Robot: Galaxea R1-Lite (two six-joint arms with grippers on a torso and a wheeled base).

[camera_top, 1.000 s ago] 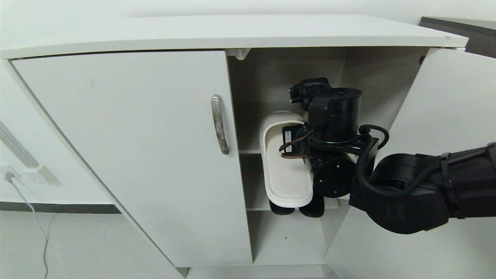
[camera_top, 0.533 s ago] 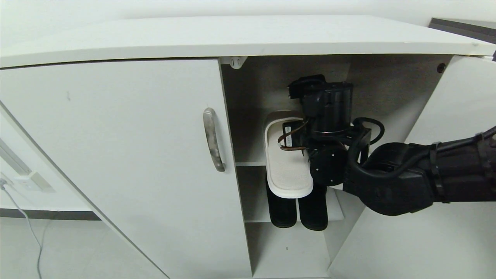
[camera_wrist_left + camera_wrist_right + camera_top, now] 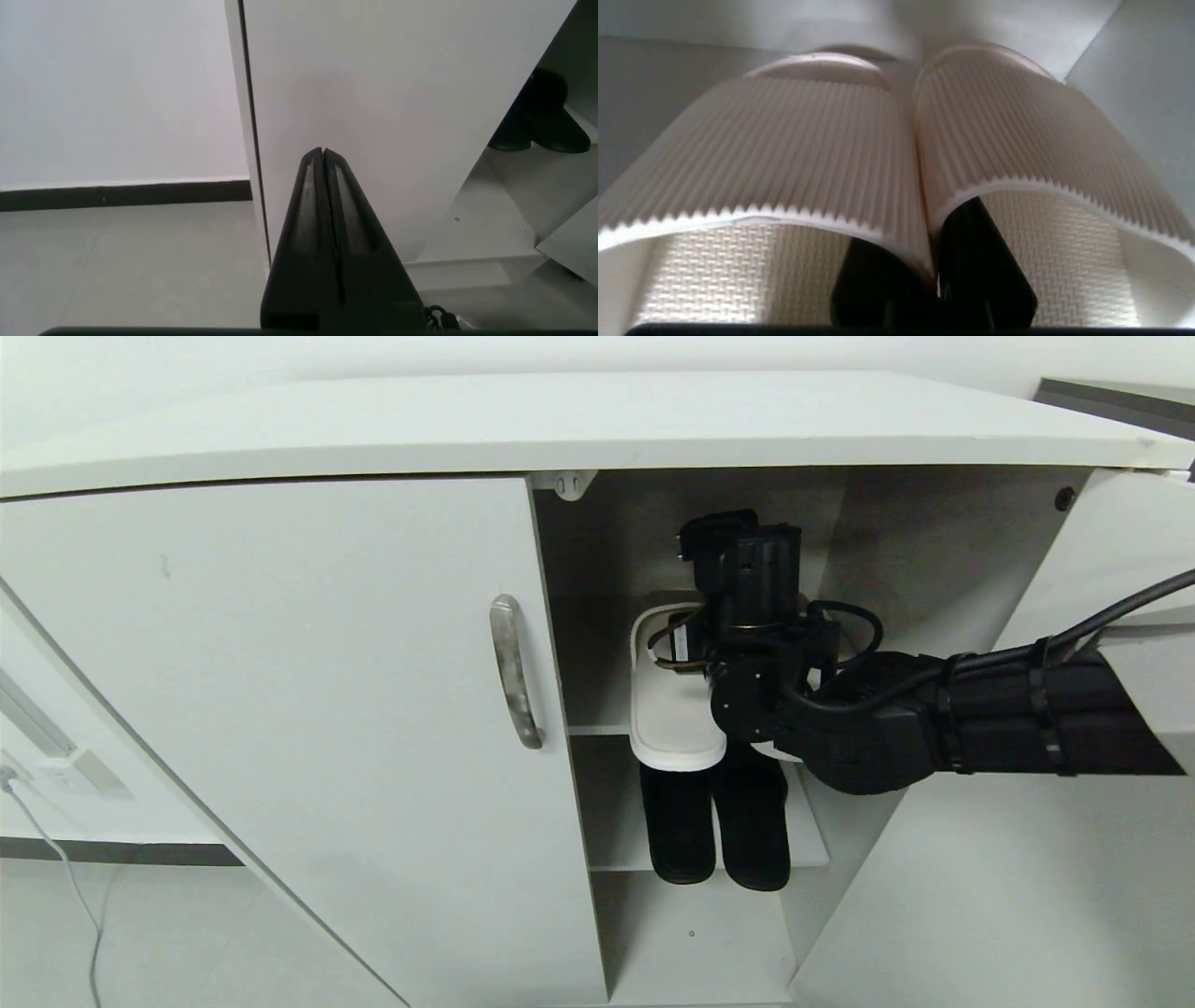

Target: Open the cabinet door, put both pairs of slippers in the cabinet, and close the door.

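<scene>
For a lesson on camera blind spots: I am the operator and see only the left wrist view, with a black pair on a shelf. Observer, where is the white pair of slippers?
Observer: The pair of white ribbed rubber slippers is held by the right tool in the upper compartment of the white wooden cabinet. Its heels jut out past the shelf edge, above the pair of black slippers.
Operator: Does the tool have both white slippers?
Observer: Yes. The right wrist view shows a dark finger under each of the ribbed straps, which lie side by side.
</scene>
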